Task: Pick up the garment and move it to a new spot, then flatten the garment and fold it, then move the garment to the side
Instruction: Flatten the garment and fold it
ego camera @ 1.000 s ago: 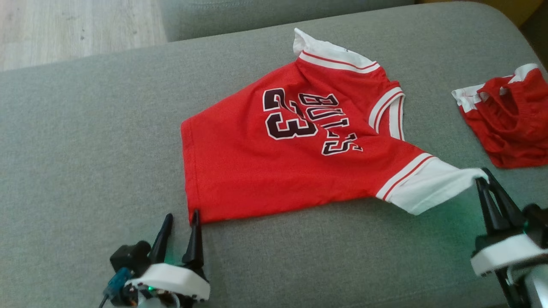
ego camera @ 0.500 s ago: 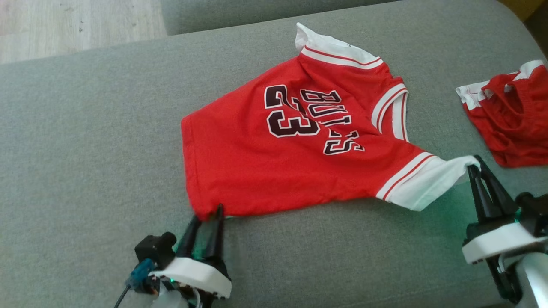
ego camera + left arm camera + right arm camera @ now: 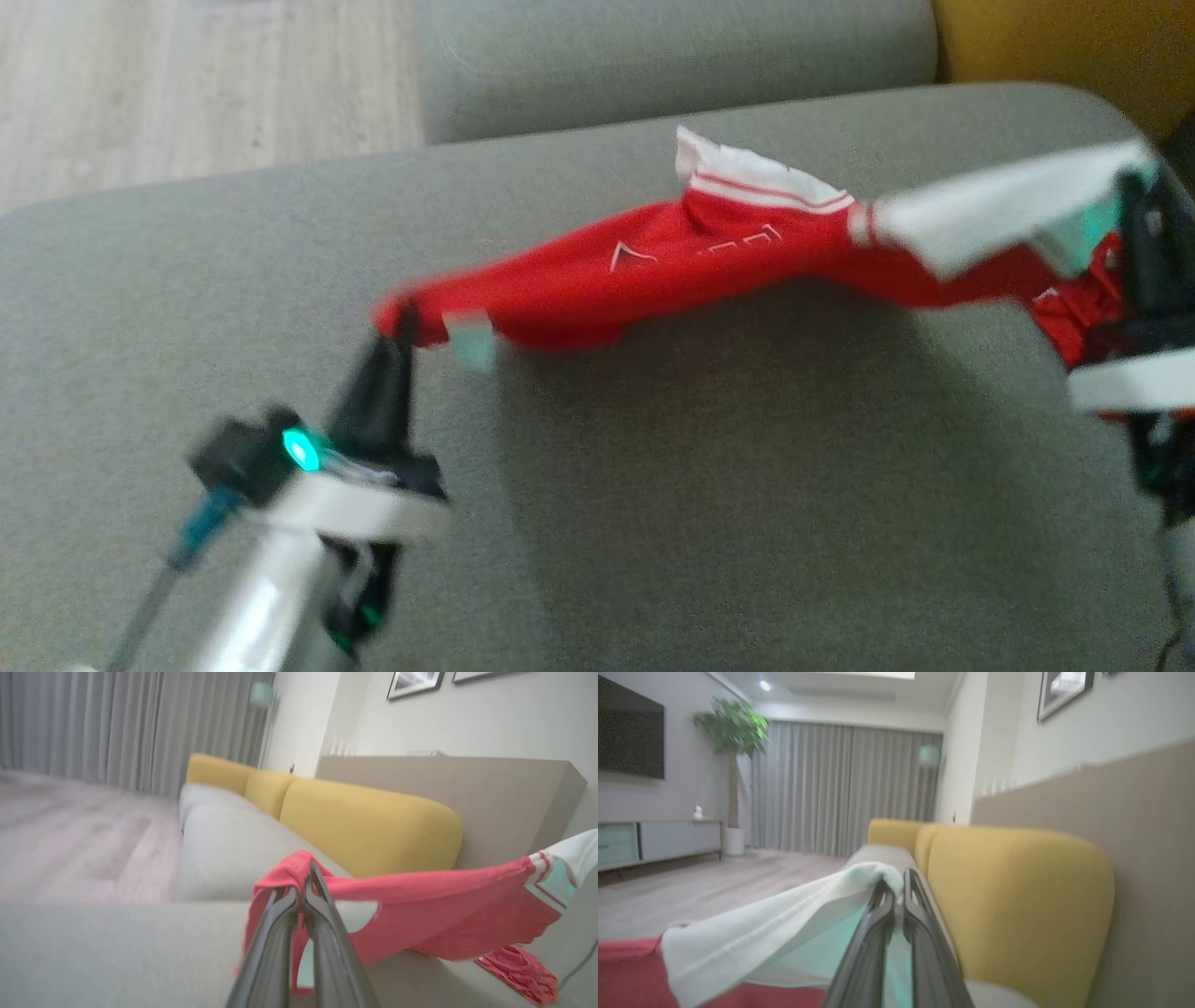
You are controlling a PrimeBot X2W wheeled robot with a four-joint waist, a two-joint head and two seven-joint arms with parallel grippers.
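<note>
While both tools pinch it, we hold the garment (image 3: pixel 653 271) lifted above the sofa cushion (image 3: pixel 709 523).
Our left tool (image 3: pixel 401 319) is clamped shut on the red hem corner, our right tool (image 3: pixel 1134 191) on a white sleeve end; the garment's long axis runs from 1 tool to the other, sagging between them, so we judge both arms must travel together to set it down flat.
</note>
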